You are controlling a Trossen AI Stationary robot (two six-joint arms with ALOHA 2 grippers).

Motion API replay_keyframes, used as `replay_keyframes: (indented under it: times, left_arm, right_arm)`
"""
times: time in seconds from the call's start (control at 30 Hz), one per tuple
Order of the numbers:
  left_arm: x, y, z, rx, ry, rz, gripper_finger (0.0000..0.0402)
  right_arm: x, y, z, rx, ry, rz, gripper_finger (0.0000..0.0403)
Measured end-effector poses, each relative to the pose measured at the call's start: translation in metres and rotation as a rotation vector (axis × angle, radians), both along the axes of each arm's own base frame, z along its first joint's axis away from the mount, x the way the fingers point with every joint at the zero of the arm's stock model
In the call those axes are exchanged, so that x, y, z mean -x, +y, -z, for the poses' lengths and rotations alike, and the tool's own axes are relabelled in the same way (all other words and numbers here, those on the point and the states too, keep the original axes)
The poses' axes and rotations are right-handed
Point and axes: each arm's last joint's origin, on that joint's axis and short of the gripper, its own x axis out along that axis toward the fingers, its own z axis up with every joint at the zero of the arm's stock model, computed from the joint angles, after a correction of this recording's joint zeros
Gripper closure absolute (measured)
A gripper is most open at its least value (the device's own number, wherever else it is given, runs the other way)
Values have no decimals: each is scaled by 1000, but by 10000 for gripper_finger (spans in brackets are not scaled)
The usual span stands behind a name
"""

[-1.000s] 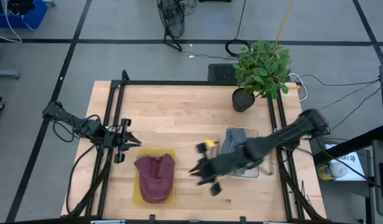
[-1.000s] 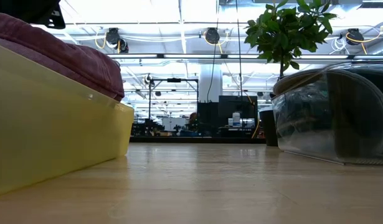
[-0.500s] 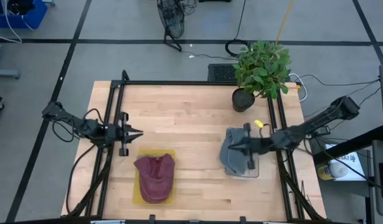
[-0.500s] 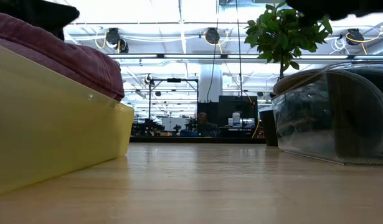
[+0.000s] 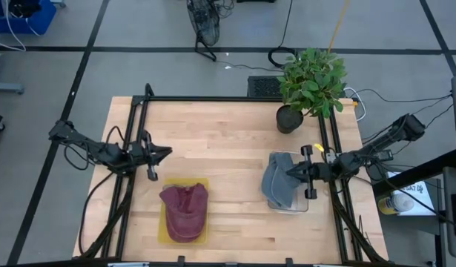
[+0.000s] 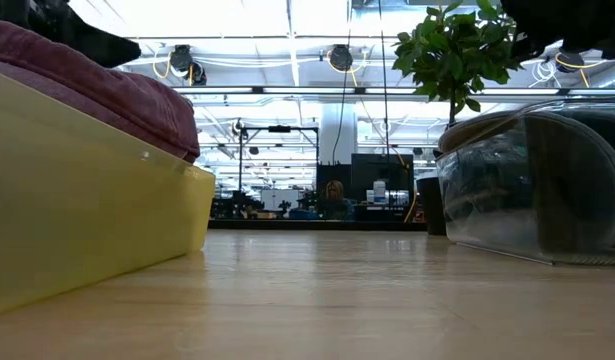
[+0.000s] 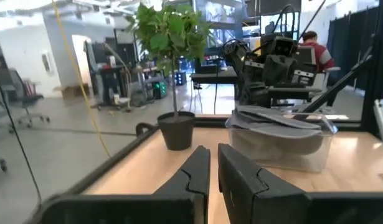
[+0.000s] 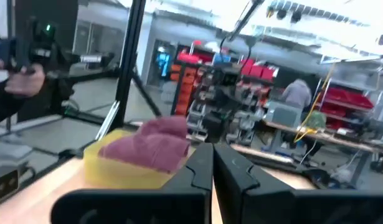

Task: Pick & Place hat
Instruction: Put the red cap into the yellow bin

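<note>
Right arm pulled back, hats binned

The right gripper (image 5: 305, 171), fingers pressed together on nothing, has retreated from mid-table to the clear bin (image 5: 305, 205) holding the grey hat (image 5: 279, 182); the left gripper (image 5: 155, 154) (likewise pinched empty) waits beyond the maroon hat (image 5: 185, 211) in its yellow bin (image 5: 164, 236), so placement looks finished.

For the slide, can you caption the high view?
Both arms retracted to the table edges, maroon hat in yellow bin, grey hat in clear bin.
</note>
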Motion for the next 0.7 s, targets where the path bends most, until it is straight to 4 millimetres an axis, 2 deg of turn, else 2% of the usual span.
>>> replay_keyframes:
  times: [0.13,0.33,0.43,0.53,0.7]
  left_arm:
    - [0,0,2,46,10,5,362]
    - [0,0,3,-5,27,8,362]
    - [-4,-5,-5,29,33,102,370]
    - [-16,-15,-14,26,99,186,394]
    - [-49,-40,-34,-29,300,227,398]
  right_arm:
    - [1,-1,-1,23,-6,8,402]
    - [3,-4,-4,84,-37,104,402]
    - [4,-6,-5,99,-39,155,403]
    - [4,-6,-5,140,-37,165,403]
    - [4,-6,-5,156,-41,168,403]
